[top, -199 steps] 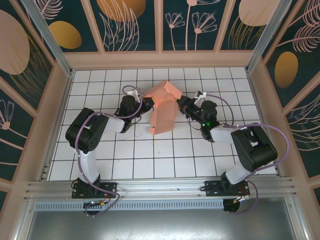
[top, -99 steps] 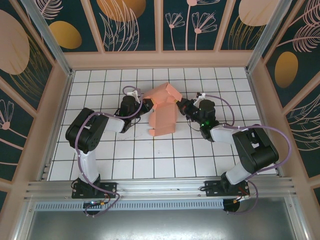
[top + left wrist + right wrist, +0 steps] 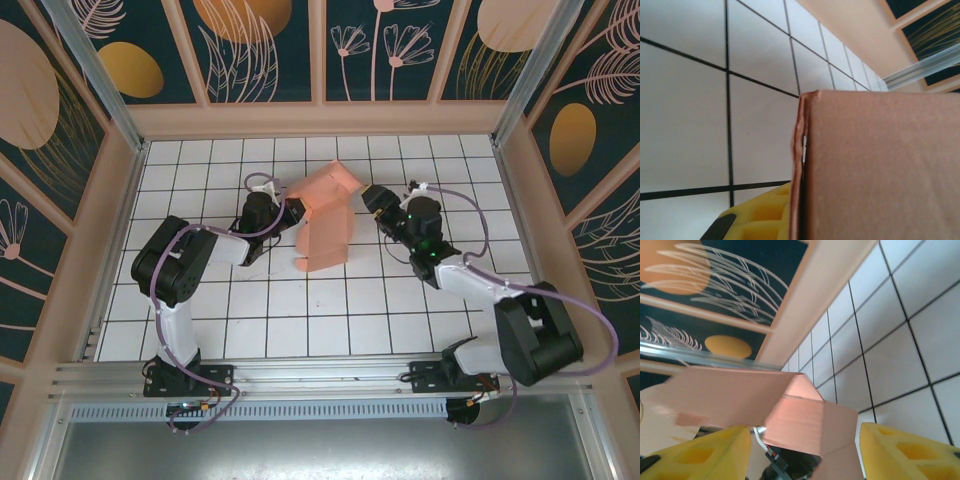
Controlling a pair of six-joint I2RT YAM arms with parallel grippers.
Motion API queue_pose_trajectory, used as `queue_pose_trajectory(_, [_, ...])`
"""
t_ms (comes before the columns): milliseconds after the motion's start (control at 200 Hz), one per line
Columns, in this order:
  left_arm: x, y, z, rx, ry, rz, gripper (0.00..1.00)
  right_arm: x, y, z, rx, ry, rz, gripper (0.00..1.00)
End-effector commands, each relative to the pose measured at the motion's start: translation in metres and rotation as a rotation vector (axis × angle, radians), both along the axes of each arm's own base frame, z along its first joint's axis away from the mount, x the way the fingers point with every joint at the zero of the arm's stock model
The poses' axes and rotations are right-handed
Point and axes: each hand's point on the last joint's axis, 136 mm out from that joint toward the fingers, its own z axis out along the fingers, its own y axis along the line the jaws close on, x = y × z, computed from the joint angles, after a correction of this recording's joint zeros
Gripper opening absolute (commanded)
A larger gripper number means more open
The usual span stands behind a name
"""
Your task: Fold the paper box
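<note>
The paper box [image 3: 322, 232] is salmon-pink card, half folded, lying on the white tiled table [image 3: 300, 310] with a flap raised at its far end. My left gripper [image 3: 291, 209] is shut on the box's left wall. In the left wrist view that card [image 3: 880, 170] covers the right side, with one yellow finger [image 3: 757, 215] pressed against its edge. My right gripper [image 3: 373, 198] stands open just right of the box, apart from it. The right wrist view has the box [image 3: 810, 417] ahead, between the wide-spread yellow fingers [image 3: 707, 452].
Peach-framed walls with dark floral panels [image 3: 320, 60] close the table on three sides. An aluminium rail [image 3: 320, 375] runs along the near edge by the arm bases. Bare tiles lie in front of the box.
My right gripper has opened, let go of the box's right side and drawn back to the right. The box has settled slightly. The left gripper keeps its grip.
</note>
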Motion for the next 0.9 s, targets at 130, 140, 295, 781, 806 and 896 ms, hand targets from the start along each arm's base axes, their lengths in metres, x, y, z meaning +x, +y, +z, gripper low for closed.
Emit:
queue_pose_trajectory(130, [0.008, 0.026, 0.012, 0.079, -0.010, 0.134, 0.00, 0.012, -0.014, 0.054, -0.292, -0.074, -0.132, 0.61])
queue_pose_trajectory(140, [0.008, 0.027, 0.013, 0.082, -0.011, 0.138, 0.00, 0.012, -0.012, 0.056, -0.302, -0.078, -0.130, 0.61])
queue_pose_trajectory(295, [0.007, 0.040, 0.012, 0.145, -0.020, 0.181, 0.00, 0.017, 0.035, 0.086, -0.428, -0.136, -0.039, 0.60])
queue_pose_trajectory(781, [0.003, 0.051, 0.011, 0.204, -0.017, 0.216, 0.00, 0.050, 0.147, 0.074, -0.613, -0.079, 0.175, 0.59])
queue_pose_trajectory(806, [0.003, 0.052, 0.011, 0.206, -0.017, 0.219, 0.00, 0.052, 0.147, 0.073, -0.615, -0.073, 0.172, 0.59])
queue_pose_trajectory(896, [0.003, 0.055, 0.012, 0.217, -0.018, 0.226, 0.00, 0.055, 0.147, 0.068, -0.629, -0.053, 0.163, 0.59])
